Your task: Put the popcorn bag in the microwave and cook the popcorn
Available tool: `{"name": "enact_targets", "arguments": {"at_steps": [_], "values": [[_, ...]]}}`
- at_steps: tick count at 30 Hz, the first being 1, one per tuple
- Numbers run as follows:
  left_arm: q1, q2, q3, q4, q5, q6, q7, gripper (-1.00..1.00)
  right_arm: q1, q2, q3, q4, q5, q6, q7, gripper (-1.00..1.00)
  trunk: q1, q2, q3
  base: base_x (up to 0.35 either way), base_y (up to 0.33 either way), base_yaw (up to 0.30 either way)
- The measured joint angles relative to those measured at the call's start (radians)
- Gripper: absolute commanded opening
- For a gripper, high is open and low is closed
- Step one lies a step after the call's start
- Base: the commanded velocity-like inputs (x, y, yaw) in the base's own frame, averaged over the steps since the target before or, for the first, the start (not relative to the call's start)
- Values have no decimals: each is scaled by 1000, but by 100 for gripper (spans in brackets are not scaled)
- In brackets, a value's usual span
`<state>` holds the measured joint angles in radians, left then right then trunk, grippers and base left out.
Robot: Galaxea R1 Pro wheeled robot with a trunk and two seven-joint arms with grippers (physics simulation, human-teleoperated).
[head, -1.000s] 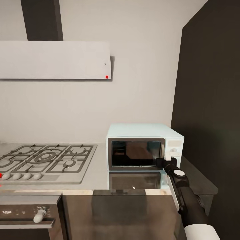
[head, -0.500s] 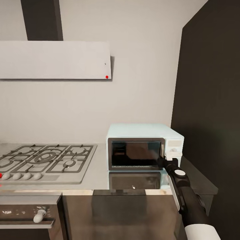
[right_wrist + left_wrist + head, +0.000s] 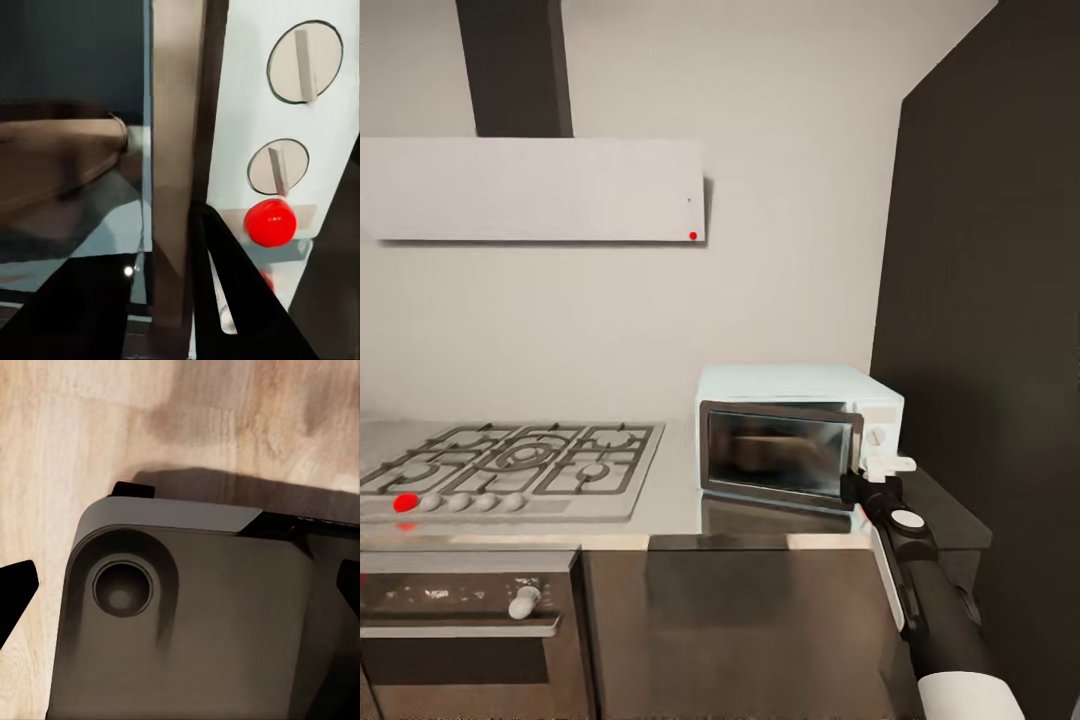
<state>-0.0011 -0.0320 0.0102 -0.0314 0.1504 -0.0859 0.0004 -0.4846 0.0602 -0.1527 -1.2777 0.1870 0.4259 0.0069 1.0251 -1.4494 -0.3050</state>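
- Head view: we take the microwave [image 3: 798, 432] as our landmark. It stands on the countertop [image 3: 675, 500], with the gas hob [image 3: 510, 460] to its left and a dark tall panel [image 3: 980, 300] to its right. Its glass door [image 3: 780, 452] looks swung slightly ajar at the knob-panel side.
- Head view: the right gripper [image 3: 863, 487] sits at the door's lower corner beside the knob panel, touching or just off it. We cannot tell the finger spacing here.
- Left wrist view: we see a dark rounded housing [image 3: 195, 615] over pale wood flooring [image 3: 90, 435]. The left gripper's [image 3: 180, 585] two dark fingertips [image 3: 15, 589] stand far apart, nothing between them.
- Right wrist view: the door's dark frame edge [image 3: 176, 150] runs between the glass and the white panel with two knobs [image 3: 304, 64] and a red button [image 3: 270, 223]. One dark finger [image 3: 240, 300] lies beside that edge; whether the fingers pinch it we cannot tell.
- Right wrist view: a tan shape [image 3: 60, 161] shows behind the glass, possibly the popcorn bag; we cannot confirm it.
- Judgement: such a paper sack would be light, soft and crushable; we advise a gentle hold across its folded body below the mouth.
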Motion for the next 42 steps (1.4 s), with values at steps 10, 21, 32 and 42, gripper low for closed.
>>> {"name": "enact_targets", "arguments": {"at_steps": [10,21,32,42], "values": [[0,2,-1,-1,-1,-1,0,100,0,0,-1,-2,0,4,1,-100,0,0,0,-3,3,0],[0,0,0,-1,1,-1,1,100,0,0,-12,-1,-2,-3,8,-100,0,0,0,-175,86,0],[0,0,0,-1,-1,-1,0,100,0,0,-47,-5,-5,-4,13,-100,0,0,0,-163,148,0],[0,1,1,-3,-1,-1,0,100,1,2,-39,-6,46,-1,11,-100,0,0,0,-38,33,0]]}}
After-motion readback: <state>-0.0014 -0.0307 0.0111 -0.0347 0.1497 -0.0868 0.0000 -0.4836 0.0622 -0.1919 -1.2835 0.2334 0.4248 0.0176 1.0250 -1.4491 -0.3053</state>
